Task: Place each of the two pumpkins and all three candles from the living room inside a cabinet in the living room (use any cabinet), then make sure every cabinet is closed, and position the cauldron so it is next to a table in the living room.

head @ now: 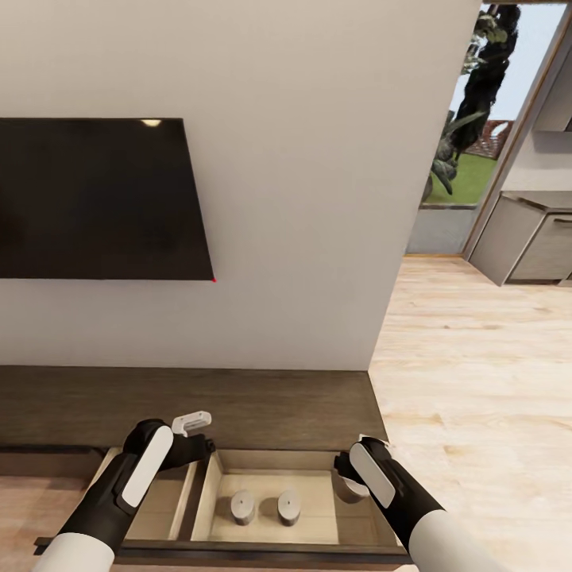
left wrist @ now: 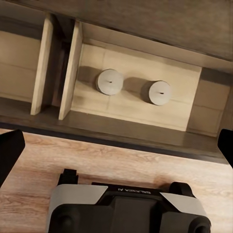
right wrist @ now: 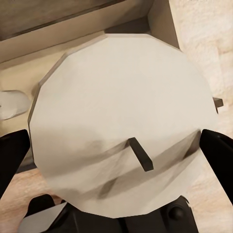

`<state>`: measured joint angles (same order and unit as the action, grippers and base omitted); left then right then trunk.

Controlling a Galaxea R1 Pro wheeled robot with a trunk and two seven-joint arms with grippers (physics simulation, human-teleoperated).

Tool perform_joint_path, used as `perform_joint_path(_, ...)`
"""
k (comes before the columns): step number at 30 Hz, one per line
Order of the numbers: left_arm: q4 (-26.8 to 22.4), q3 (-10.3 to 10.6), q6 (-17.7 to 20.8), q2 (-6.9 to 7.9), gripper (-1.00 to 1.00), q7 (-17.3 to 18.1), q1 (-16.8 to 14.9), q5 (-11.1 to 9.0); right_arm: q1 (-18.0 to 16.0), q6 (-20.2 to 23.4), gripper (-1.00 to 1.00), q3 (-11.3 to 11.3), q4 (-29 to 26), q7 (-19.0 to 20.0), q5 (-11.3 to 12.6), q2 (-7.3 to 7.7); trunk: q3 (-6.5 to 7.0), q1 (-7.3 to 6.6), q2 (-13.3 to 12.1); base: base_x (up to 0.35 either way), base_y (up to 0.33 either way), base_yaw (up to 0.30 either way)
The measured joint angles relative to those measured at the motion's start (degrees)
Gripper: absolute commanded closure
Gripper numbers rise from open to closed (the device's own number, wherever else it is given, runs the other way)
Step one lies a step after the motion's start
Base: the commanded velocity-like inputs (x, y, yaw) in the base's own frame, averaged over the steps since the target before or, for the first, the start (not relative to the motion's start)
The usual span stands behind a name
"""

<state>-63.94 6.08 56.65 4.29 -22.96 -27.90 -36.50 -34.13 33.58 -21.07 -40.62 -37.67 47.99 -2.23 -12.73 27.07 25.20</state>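
Note:
The long dark brown cabinet (head: 238,405) stands against the wall below me with a drawer (head: 311,486) pulled out. Two beige-grey candles (head: 242,506) (head: 288,506) stand upright on its pale floor; the left wrist view shows them too (left wrist: 109,81) (left wrist: 159,92). My right gripper (head: 348,475) is shut on a third candle (right wrist: 124,126) over the drawer's right end, black fingers (right wrist: 218,160) on both sides of it. My left gripper (left wrist: 116,150) hovers open above the drawer front, nothing between its fingers. The pumpkins and the cauldron are out of view.
A black TV (head: 95,199) hangs on the white wall above the cabinet. A second pale compartment (head: 159,500) lies open to the left of the candles. Right of the wall corner, wood floor (head: 477,381) runs toward grey kitchen cupboards (head: 532,246).

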Motion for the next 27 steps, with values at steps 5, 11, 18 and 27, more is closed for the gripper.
perform_joint_path(5, -0.1, 0.0, -0.1, -0.01, -1.00, 0.0, 0.0, 0.0, 0.0, -0.1, 1.00, 0.0, 0.0, 0.0, 0.0, -0.02, -0.90, 1.10, 2.0, 0.000, 0.000, 0.000)
perform_joint_path(11, -0.5, 0.0, 0.0, 0.04, -1.00, 0.2, 0.0, -0.4, 0.0, -0.2, 1.00, -0.4, -0.1, 0.0, 0.0, -0.22, -1.99, 2.42, 4.4, 0.000, 0.000, 0.000)
perform_joint_path(18, -2.4, 0.0, 0.2, 0.13, -1.00, 0.4, 0.2, -0.8, 0.0, -0.1, 1.00, -0.4, -0.1, 0.0, 0.0, -0.34, -3.25, 3.96, 7.2, 0.000, 0.000, 0.000)
perform_joint_path(27, -2.9, -0.1, 0.4, -0.33, -1.00, 0.7, 0.2, -1.2, 0.0, -0.1, 1.00, -0.5, -0.1, 0.0, 0.0, -0.43, -4.87, 5.94, 10.9, 0.000, 0.000, 0.000)
